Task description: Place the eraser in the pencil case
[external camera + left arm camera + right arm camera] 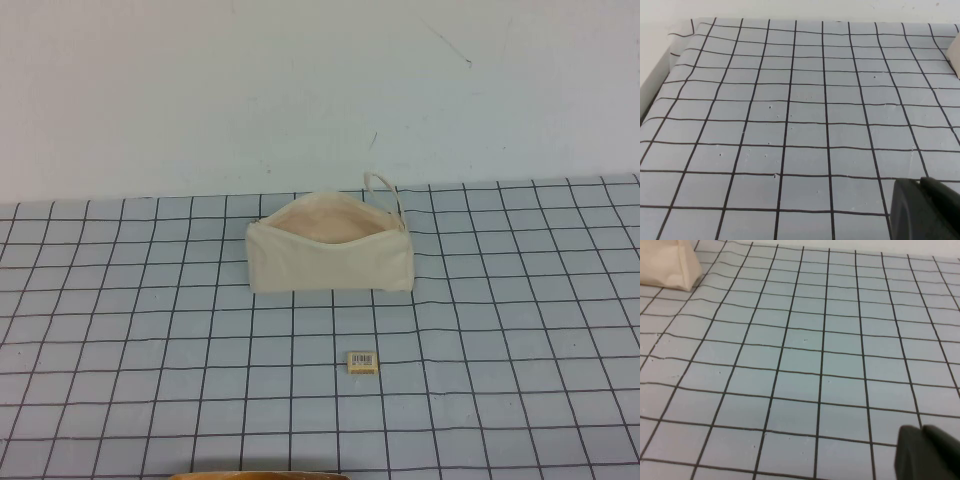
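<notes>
Left gripper (925, 210) and right gripper (927, 452): parked, grip state can't be told.
Nothing done: eraser (362, 361) lies on mat (120, 330), near open case (330, 256).

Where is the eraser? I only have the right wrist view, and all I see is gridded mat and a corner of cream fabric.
Observer: The eraser lies on the mat, nearer the robot than the pencil case and apart from it.
Operator: Is the case open?
Observer: Yes, its mouth gapes upward, showing pale lining.
Operator: Is either gripper near it?
Observer: No. The left gripper and right gripper show only as dark edges in their own wrist views, over bare mat.
</notes>
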`<state>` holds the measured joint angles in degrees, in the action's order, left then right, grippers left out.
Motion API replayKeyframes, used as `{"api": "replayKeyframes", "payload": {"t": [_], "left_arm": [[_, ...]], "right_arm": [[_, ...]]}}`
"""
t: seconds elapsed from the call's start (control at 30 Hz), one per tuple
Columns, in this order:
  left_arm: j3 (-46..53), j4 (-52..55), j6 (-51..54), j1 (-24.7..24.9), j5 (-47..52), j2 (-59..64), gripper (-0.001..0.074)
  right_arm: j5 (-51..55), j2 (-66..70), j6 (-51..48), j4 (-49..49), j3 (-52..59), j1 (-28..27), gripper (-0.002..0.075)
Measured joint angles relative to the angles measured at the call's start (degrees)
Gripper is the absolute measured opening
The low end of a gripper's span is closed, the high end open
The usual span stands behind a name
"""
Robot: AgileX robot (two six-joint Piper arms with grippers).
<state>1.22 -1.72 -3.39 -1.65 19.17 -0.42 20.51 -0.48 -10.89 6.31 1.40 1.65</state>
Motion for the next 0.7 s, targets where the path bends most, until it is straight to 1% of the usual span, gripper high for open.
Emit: {"api": "replayKeyframes", "payload": {"t": [0.37, 0.53, 0.7], "left_arm": [[0.00, 0.00, 0.15, 0.00, 0.00, 0.00, -0.0002], [0.00, 0.00, 0.31, 0.00, 0.09, 0.00, -0.0002], [0.00, 0.00, 0.41, 0.00, 0.09, 0.00, -0.0002]], "right_arm": [[0.00, 0.00, 0.00, -0.58, 0.00, 0.00, -0.0003], [0.00, 0.00, 0.00, -3.93, 0.00, 0.00, -0.0003], [0.00, 0.00, 0.00, -5.07, 0.00, 0.00, -0.0003]]}}
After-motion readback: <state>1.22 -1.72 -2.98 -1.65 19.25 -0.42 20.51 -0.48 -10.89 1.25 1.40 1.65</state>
